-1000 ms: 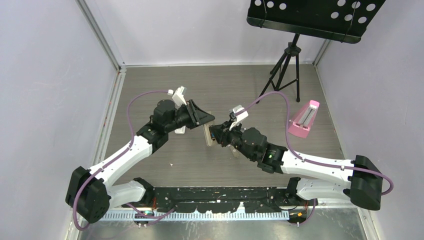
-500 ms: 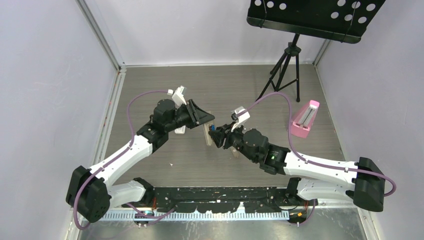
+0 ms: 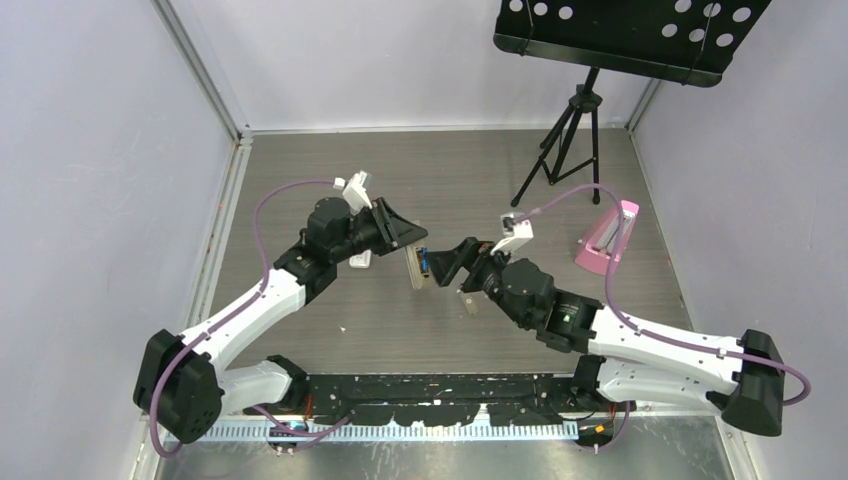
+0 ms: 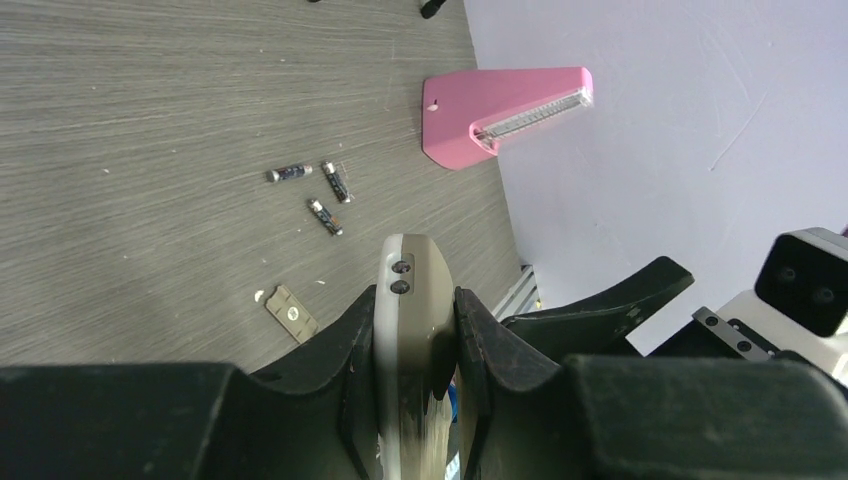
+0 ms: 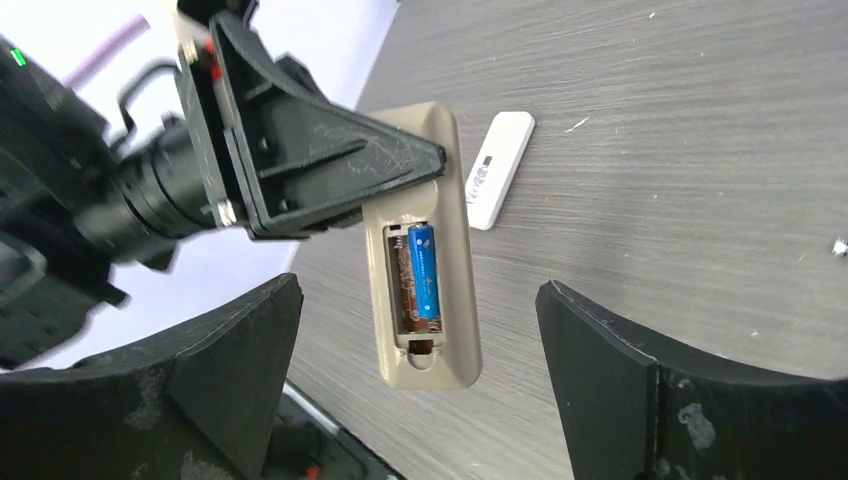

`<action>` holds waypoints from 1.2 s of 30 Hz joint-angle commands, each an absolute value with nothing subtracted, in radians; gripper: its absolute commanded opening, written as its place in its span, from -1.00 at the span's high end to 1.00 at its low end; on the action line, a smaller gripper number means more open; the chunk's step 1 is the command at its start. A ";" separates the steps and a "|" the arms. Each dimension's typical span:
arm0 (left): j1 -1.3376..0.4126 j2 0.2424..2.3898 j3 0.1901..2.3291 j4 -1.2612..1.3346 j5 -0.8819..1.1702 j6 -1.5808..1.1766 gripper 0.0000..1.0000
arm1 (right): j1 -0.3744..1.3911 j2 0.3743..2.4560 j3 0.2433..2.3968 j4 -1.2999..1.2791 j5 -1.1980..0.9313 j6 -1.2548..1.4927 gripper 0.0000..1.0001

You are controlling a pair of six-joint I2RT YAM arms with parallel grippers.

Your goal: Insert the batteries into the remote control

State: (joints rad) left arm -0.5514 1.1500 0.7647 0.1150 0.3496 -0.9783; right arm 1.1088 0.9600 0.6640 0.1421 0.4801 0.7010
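**A:** From above, which step is in hand?

**B:** The left claw (image 3: 412,243) pinches the remote (image 3: 416,274) and holds it on edge. The battery recess faces the right claw (image 3: 448,262), which hangs just beside it, spread wide and empty. A speck of blue shows in the recess, so one cell seems loaded and another is probably due. The loose batteries are hidden behind the right arm here.

**A:** And the left wrist view?

**B:** Both fingers (image 4: 350,340) are clamped on the remote's tan back, so the recess is out of sight. Three batteries (image 4: 325,216) lie close together on the table (image 4: 150,120), near the pink wedge (image 4: 505,115). A small tan plate (image 4: 291,313) lies nearer, and it may be the cover.

**A:** The right wrist view?

**B:** The recess stands open with a blue battery (image 5: 422,272) in one slot. The slot beside it looks bare. The right claw's fingers stand far apart on either side with nothing between them. A white bar (image 5: 495,170) lies on the table behind.

**A:** So what does the next move call for?

**B:** Probably the right claw has to go back to the remote and press the blue battery in. The polarity marks are too small to read.
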 commanded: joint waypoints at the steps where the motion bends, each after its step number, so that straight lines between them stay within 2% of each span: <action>1: -0.543 1.157 0.789 0.176 0.332 -0.950 1.00 | 1.108 0.886 0.606 0.143 0.624 1.110 -0.86; 5: -0.543 1.164 0.793 0.200 0.322 -0.957 1.00 | 1.108 0.871 0.534 0.170 0.633 1.439 -0.85; 11: -0.543 1.167 0.797 0.232 0.291 -0.981 1.00 | 1.108 0.928 0.535 0.204 0.596 1.637 -0.87; 24: -0.543 1.179 0.811 0.257 0.276 -1.100 1.00 | 1.108 1.155 0.566 0.537 0.585 1.702 -0.84; 31: -0.543 1.167 0.799 0.269 0.283 -1.112 1.00 | 1.106 1.168 0.589 0.569 0.611 1.683 -0.82; 36: -0.542 1.164 0.789 0.293 0.295 -1.121 1.00 | 1.102 1.170 0.585 0.577 0.615 1.712 -0.73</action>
